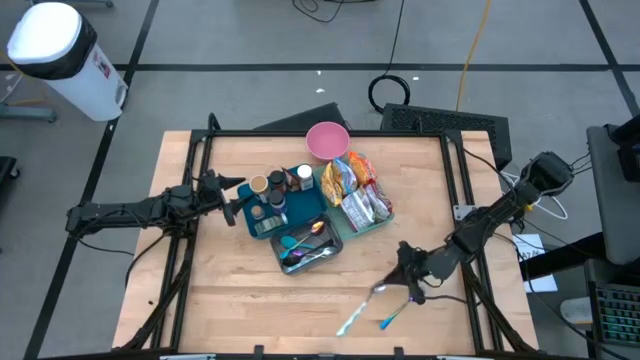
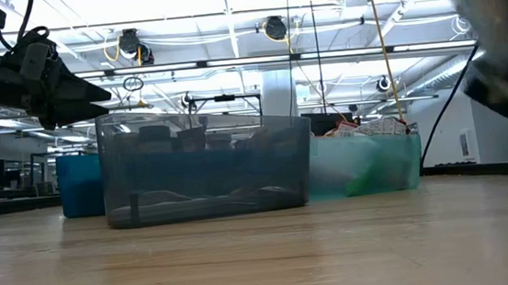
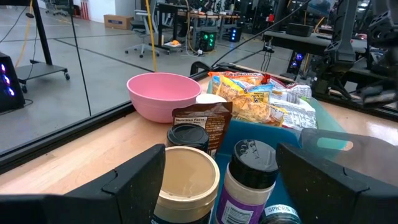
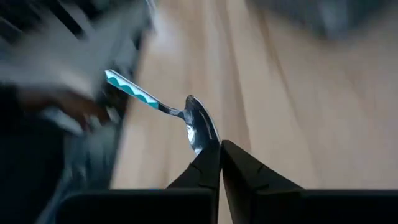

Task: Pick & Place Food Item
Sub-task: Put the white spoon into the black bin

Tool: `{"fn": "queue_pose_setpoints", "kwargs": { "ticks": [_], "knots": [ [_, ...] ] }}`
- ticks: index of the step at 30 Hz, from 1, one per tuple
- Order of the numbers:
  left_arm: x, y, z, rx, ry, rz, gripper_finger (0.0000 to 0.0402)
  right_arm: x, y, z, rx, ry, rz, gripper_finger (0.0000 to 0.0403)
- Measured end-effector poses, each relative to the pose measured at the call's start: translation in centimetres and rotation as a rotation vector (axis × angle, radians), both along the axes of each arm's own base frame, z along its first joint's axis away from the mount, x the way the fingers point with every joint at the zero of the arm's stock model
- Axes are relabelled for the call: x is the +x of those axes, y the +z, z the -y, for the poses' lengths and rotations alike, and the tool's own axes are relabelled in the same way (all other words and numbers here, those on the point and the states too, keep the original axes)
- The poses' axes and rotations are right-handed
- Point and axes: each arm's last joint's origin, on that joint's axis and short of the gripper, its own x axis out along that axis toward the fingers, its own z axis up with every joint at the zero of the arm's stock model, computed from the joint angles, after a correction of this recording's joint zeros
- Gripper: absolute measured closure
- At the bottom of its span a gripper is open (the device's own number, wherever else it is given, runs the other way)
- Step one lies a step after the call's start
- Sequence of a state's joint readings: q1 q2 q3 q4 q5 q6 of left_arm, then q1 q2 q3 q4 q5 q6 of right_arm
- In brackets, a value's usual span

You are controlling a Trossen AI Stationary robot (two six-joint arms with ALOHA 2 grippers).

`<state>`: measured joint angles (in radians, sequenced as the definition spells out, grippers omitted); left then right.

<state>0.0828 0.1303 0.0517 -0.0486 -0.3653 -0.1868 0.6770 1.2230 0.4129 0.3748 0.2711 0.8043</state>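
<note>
1. The right pincer (image 4: pixel 219 163) has its jaws pressed together at the bowl end of a spoon (image 4: pixel 198 129); whether it grips the bowl or only touches it I cannot tell.
2. The spoon's long axis runs away from the fingertips, teal handle outward, over the near right part of the table (image 1: pixel 240 290); a second utensil (image 1: pixel 390 321) lies just beside.
3. The right arm reaches in low from the table's right edge.
4. The left pincer (image 1: pixel 234 205) is wide and holds nothing, near the jars (image 3: pixel 186 180) in the bins (image 1: pixel 330 248).
</note>
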Motion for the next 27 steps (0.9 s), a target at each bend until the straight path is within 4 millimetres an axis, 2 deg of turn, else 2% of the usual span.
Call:
{"fn": "queue_pose_setpoints", "kwargs": {
  "ticks": [5,9,12,16,21,27],
  "knots": [
    [0.0,0.0,0.0,0.0,0.0,0.0,0.0094,1.6,2.8,0.4,-0.073,-0.03,0.353,0.0402],
    [0.0,0.0,0.0,0.0,0.0,0.0,0.0094,2.8,4.3,2.0,-0.214,-0.202,0.516,0.0402],
    [0.0,0.0,0.0,0.0,0.0,0.0,0.0094,4.0,4.8,3.4,-0.371,-0.352,0.483,0.0402],
    [0.0,0.0,0.0,0.0,0.0,0.0,0.0094,6.4,5.7,4.6,-0.517,-0.4,0.339,0.0402],
    [0.0,0.0,0.0,0.0,0.0,0.0,0.0094,10.1,6.0,4.5,-0.652,-0.385,0.192,0.0403],
    [0.0,0.0,0.0,0.0,0.0,0.0,0.0094,13.9,5.3,4.1,-0.832,-0.398,0.045,0.0403]
  ]
}}
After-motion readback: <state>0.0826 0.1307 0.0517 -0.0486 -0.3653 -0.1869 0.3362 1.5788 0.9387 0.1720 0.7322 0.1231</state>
